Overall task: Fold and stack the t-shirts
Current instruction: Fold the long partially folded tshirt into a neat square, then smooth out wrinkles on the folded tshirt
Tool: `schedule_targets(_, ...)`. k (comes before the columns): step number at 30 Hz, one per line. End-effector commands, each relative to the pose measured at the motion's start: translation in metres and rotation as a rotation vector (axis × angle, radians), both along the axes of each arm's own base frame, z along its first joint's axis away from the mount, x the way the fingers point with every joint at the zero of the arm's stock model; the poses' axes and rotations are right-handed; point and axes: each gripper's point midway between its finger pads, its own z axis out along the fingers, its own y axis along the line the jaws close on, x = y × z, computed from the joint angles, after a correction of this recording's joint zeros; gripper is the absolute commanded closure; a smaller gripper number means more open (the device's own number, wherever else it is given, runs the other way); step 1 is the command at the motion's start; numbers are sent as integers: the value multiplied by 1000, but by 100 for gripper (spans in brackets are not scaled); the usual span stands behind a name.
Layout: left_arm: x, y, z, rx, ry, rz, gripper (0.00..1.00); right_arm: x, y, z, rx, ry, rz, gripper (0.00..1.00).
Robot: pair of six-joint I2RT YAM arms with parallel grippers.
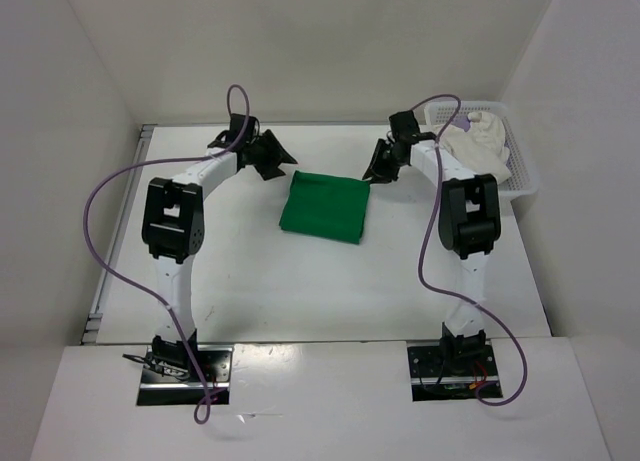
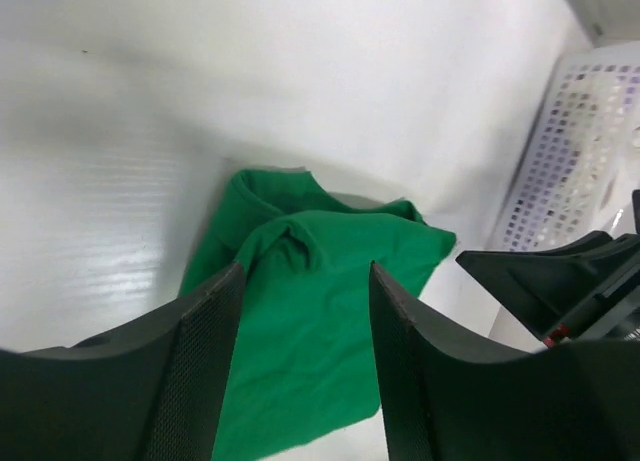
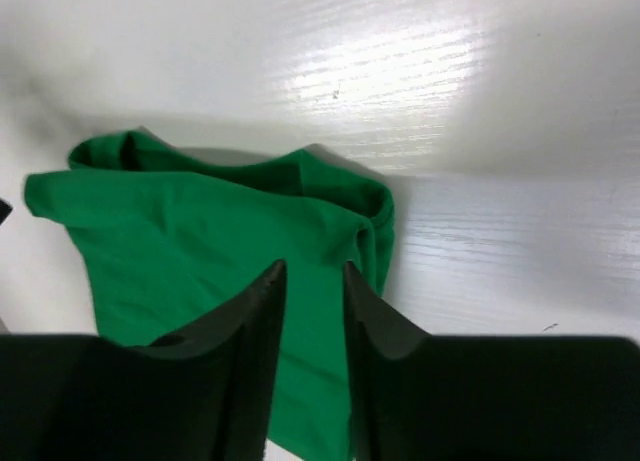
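Released: left end effector [image 2: 305, 271], right end effector [image 3: 314, 269]; green shirt [image 1: 324, 207] folded; white shirt [image 1: 482, 146] clear only overhead.

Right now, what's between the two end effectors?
The folded green t-shirt lies on the table between the left end effector and the right end effector; the top view shows it.

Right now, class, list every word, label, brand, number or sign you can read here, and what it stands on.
None: no readable text shows on the folded bright green cloth t-shirt, the white perforated plastic basket or the white table.
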Motion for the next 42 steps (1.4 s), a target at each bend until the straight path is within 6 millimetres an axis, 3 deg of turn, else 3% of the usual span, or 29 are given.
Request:
schedule_targets(1,0,-2,79,-34,-194,0,40,7,-8,66,-4,-127,-13,63)
schedule_targets(3,-21,-18,87,-24,-218,-77,43,-8,-10,65,-6,-116,-12,59)
schedule_targets(4,-35,-41,85,-46,-228,-135,44,-11,-3,69,11,-139,7,56)
schedule_targets(5,-57,-50,53,-50,-155,-175,45,-27,-1,66,32,-123,24,56)
schedule_targets(6,-70,-59,47,-65,-133,-202,45,-40,18,63,56,-110,63,56)
schedule_targets(7,-79,-65,38,-69,-118,-222,45,-47,29,61,73,-114,94,70)
schedule_targets(8,-93,-66,9,-56,-58,-232,48,-62,38,48,80,-76,114,75)
schedule_targets(11,-101,-62,-27,-16,-5,-261,49,-88,74,30,111,-46,193,91)
schedule_targets(14,-106,-48,-57,79,12,-267,50,-103,94,6,163,-1,236,90)
schedule_targets(16,-115,-43,-70,98,34,-269,50,-107,93,-7,156,25,234,90)
schedule_targets(18,-138,-35,-95,106,104,-264,50,-114,88,-28,135,64,224,90)
schedule_targets(20,-155,-35,-98,70,138,-256,50,-125,86,-41,109,94,222,90)
schedule_targets(21,-177,-33,-103,57,160,-260,50,-130,81,-47,91,115,213,91)
schedule_targets(22,-186,-31,-103,40,184,-232,50,-142,80,-50,78,131,210,91)
schedule_targets(23,-195,-34,-89,17,165,-235,50,-148,77,-50,77,135,209,91)
schedule_targets(25,-227,-33,-92,10,206,-237,50,-160,74,-47,65,126,213,91)
schedule_targets(26,-230,-36,-72,-16,174,-227,50,-162,72,-46,58,123,208,91)
schedule_targets(29,-232,-34,-40,-35,119,-210,45,-172,69,-45,51,141,230,91)
schedule_targets(31,-218,-32,-19,-8,64,-182,43,-169,71,-39,55,134,246,91)
schedule_targets(34,-190,-32,16,-19,-33,-164,42,-161,76,-15,77,85,263,90)
schedule_targets(37,-169,-21,4,-16,-25,-121,42,-147,86,9,112,27,278,90)
schedule_targets(40,-153,-1,-14,-3,-1,-60,42,-129,101,14,161,3,296,90)
schedule_targets(42,-149,11,-30,16,24,-34,42,-116,112,5,190,15,305,91)
